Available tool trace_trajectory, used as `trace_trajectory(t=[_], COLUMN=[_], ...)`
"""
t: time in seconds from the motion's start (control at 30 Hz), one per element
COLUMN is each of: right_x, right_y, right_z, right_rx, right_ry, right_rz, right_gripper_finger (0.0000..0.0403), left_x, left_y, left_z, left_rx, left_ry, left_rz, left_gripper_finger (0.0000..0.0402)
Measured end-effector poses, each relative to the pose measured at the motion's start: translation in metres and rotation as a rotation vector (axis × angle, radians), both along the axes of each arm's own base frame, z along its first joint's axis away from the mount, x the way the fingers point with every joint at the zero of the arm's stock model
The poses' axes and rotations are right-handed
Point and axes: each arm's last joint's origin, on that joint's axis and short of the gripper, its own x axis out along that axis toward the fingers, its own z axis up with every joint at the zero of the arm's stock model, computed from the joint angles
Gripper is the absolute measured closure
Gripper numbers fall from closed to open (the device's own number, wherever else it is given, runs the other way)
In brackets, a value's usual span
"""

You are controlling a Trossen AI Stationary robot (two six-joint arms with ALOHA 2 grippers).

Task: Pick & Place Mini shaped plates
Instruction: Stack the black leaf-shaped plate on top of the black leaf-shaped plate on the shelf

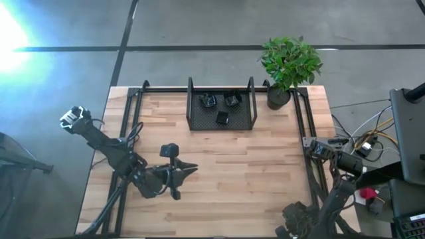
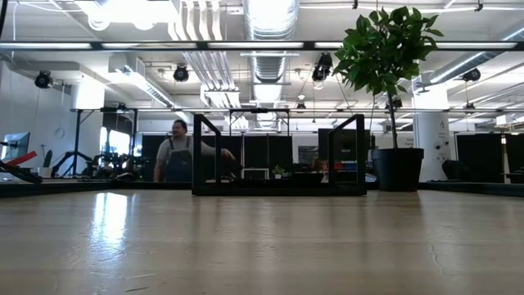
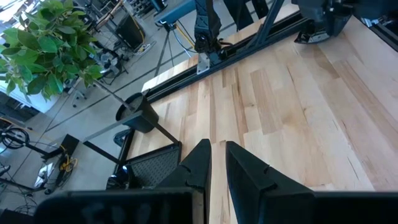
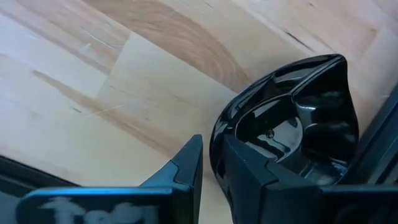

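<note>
A glossy black teardrop-shaped mini plate (image 4: 292, 118) lies at the table's near right corner, and my right gripper (image 4: 212, 165) is slightly open around its rim, pointing down. In the high view that gripper (image 1: 294, 216) is a dark shape by the right rail. Three more mini plates (image 1: 222, 117) lie in the black mesh tray (image 1: 221, 126) at the far middle. My left gripper (image 1: 192, 168) hovers over the table's left half. Its fingers (image 3: 217, 165) are nearly together, with only a thin slit and nothing between them. My right gripper straddles the plate's rim (image 4: 216, 140) at its rounded end, with one finger (image 4: 249, 171) inside the bowl and the other outside. The fingers come from above, pointing down. The plate rests on the wood.
A potted plant (image 1: 279, 96) stands at the far right corner beside the tray. Black frame rails (image 1: 307, 133) run along the table's left and right edges, one close to the plate at my right gripper. Bare wood (image 1: 246, 179) fills the middle. A person (image 2: 180, 156) stands in the room beyond the table.
</note>
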Motion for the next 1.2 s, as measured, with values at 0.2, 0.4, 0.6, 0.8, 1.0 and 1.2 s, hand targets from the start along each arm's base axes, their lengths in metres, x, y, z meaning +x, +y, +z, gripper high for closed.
trace_trajectory(t=[0.2,0.4,0.6,0.8,1.0,1.2], right_x=[0.001,0.002,0.001,0.006,0.023,0.050], right_y=[0.002,0.002,0.001,-0.004,-0.018,-0.038], right_z=[-0.011,-0.020,-0.017,-0.009,0.001,0.010], right_rx=[-0.026,-0.046,-0.043,-0.067,-0.102,-0.162], right_ry=[0.017,0.054,0.062,0.094,0.152,0.132], right_rz=[0.027,0.146,0.186,0.247,0.353,0.543], right_gripper_finger=[0.0339,0.0345,0.0390,0.0395,0.0395,0.0395], left_x=[0.000,0.000,0.000,0.000,0.000,0.000], left_y=[0.000,0.000,0.000,0.000,-0.001,-0.001], left_z=[0.000,0.000,0.000,0.000,0.000,-0.001], left_rx=[-0.001,0.000,-0.003,-0.006,-0.009,0.006], left_ry=[0.000,0.000,0.000,0.001,0.008,0.015], left_rz=[0.000,0.000,0.000,-0.004,-0.022,-0.034], left_gripper_finger=[0.0356,0.0356,0.0356,0.0356,0.0356,0.0356])
